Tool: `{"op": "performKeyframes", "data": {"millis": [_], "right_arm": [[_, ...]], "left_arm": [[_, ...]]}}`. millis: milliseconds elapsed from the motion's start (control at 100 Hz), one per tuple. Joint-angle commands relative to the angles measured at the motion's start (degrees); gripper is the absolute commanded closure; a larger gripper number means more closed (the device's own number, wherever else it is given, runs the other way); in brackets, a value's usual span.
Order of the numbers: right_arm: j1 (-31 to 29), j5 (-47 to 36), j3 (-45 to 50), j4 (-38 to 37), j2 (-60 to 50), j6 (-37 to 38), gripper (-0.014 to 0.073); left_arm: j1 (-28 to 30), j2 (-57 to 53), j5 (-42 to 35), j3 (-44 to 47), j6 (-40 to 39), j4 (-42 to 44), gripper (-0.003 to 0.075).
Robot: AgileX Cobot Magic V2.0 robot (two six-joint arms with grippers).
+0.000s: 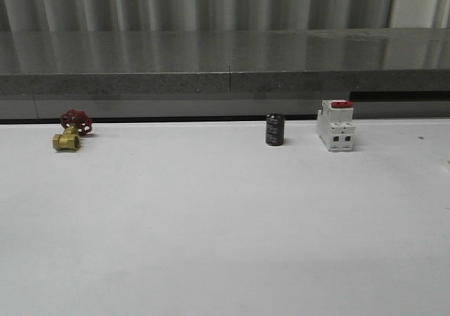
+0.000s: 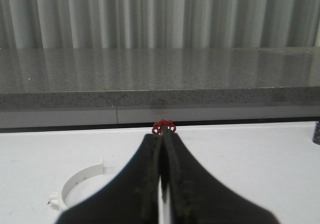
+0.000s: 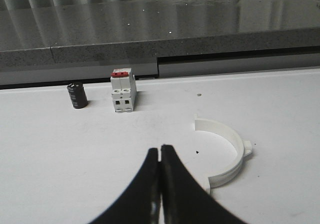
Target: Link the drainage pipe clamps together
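Observation:
In the left wrist view a white half-ring drainage pipe clamp [image 2: 75,183] lies on the white table, partly hidden behind my left gripper [image 2: 163,135]. That gripper is shut with nothing between its black fingers. In the right wrist view the other white half-ring clamp [image 3: 226,156] lies flat on the table, with a small tab on its outer side. My right gripper [image 3: 160,149] is shut and empty, a short way beside this clamp and not touching it.
At the back of the table stand a brass valve with a red handwheel [image 1: 70,130], a black cylinder [image 1: 275,129] and a white breaker with a red top [image 1: 335,125]. A grey stone ledge [image 1: 225,66] runs behind the table.

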Motion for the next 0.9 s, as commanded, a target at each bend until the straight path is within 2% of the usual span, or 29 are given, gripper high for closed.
{"op": "performKeyframes", "data": {"millis": [0, 190, 380, 480, 620, 890], "right_arm": [[-0.36, -4.74, -0.9, -0.12, -0.83, -0.55, 0.0662], [-0.36, -4.74, -0.9, -0.12, -0.83, -0.55, 0.0662], [-0.36, -4.74, -0.9, -0.12, -0.83, -0.55, 0.0662], [-0.36, -4.74, -0.9, -0.12, -0.83, -0.55, 0.0662], [-0.36, -4.74, -0.9, -0.12, -0.83, -0.55, 0.0662], [-0.36, -4.74, -0.9, -0.12, -0.83, -0.55, 0.0662]], "left_arm": [[0.04, -0.83, -3.06, -1.38, -0.62, 0.05, 0.0741], [0.04, 5.84, 6.52, -14.87, -0.62, -1.42, 0.0741], [0.04, 20.6, 27.98, -32.14, -0.62, -1.03, 0.0741], [0.04, 28.71, 35.67, -39.08, -0.62, -1.44, 0.0741], [0.04, 37.53, 35.26, -43.34, -0.62, -4.51, 0.0741], [0.04, 48.76, 29.88, -43.56, -0.62, -6.89, 0.0741]]}}
